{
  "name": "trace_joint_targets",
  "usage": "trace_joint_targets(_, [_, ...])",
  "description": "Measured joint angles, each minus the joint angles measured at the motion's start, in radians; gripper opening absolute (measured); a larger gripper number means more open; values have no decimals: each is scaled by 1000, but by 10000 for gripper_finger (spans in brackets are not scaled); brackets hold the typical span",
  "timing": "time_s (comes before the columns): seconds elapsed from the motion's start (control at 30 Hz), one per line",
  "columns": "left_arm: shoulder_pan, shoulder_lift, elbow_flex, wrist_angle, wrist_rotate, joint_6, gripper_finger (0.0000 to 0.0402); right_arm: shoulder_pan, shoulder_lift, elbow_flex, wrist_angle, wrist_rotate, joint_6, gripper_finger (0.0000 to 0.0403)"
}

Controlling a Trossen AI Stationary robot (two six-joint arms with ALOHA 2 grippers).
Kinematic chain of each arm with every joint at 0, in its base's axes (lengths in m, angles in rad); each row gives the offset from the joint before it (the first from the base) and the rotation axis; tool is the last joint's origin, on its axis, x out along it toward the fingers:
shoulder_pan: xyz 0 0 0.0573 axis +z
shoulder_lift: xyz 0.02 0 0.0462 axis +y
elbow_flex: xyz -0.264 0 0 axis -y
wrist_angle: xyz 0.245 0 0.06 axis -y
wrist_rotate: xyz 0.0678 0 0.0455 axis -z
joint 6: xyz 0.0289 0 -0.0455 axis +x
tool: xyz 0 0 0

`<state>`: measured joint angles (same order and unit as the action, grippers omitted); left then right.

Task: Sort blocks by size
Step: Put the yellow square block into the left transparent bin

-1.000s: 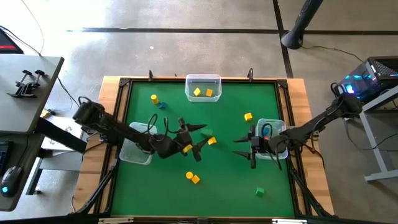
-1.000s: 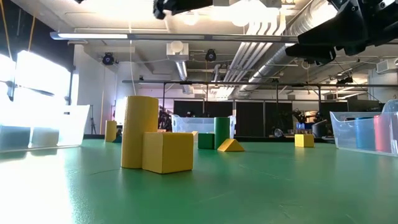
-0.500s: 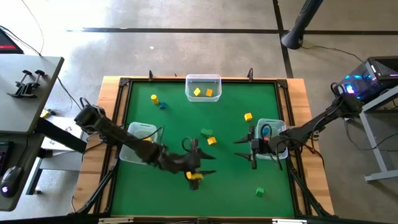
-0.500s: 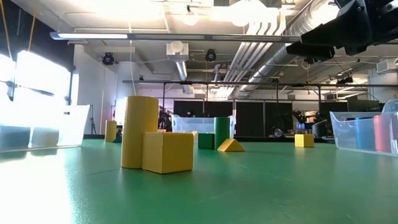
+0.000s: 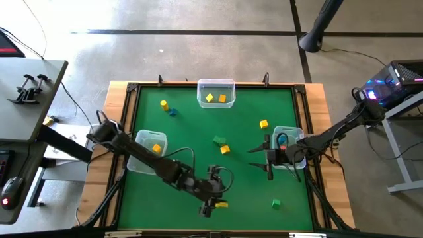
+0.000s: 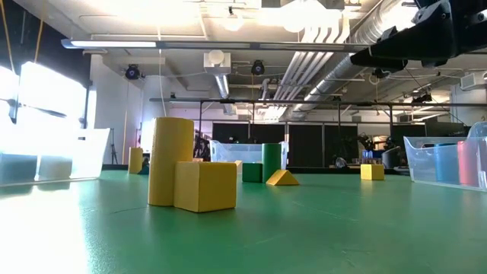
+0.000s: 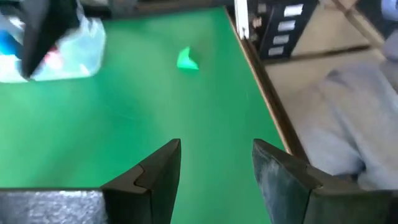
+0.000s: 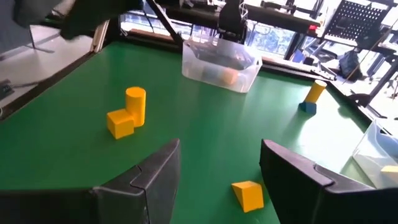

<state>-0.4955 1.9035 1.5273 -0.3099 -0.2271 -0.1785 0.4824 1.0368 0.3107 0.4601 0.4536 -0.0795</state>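
Observation:
The blocks lie scattered on the green mat. A yellow cylinder and a yellow cube (image 8: 127, 112) stand side by side near the front middle, also in the low view (image 6: 190, 175). A green cube (image 5: 275, 204) sits near the front right. My left gripper (image 5: 217, 201) hangs open above the mat near the front middle, with nothing between its fingers (image 7: 211, 168). My right gripper (image 5: 259, 158) is open and empty (image 8: 217, 168), just left of the right bin (image 5: 288, 140).
Three clear bins stand on the mat: far middle (image 5: 216, 92) with a yellow and an orange block, left (image 5: 147, 151) with an orange block, and right. A green block (image 5: 218, 140), a yellow wedge (image 5: 225, 149), a yellow cube (image 5: 264, 123) and a yellow cylinder (image 5: 163, 104) lie around mid-table.
My left gripper has swung from the middle of the mat toward the near edge and somewhat to the right, tipping down from nearly level to a slant. The arm still reaches across the left bin. The blocks have stayed where they were.

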Motion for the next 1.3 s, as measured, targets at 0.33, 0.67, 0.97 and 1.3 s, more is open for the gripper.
trace_joint_targets(0.33, [57,50,0,-88,94,66,211,-32,0,0,-9,-44,32,211])
trace_joint_targets(0.67, [91,58,0,-181,198,247,264,-53,0,0,-39,-48,110,211])
trace_joint_targets(0.97, [40,114,38,-249,198,346,269,-53,0,0,-52,-44,157,211])
trace_joint_targets(1.3, [37,184,39,-279,192,352,269,-53,0,0,-61,-43,190,211])
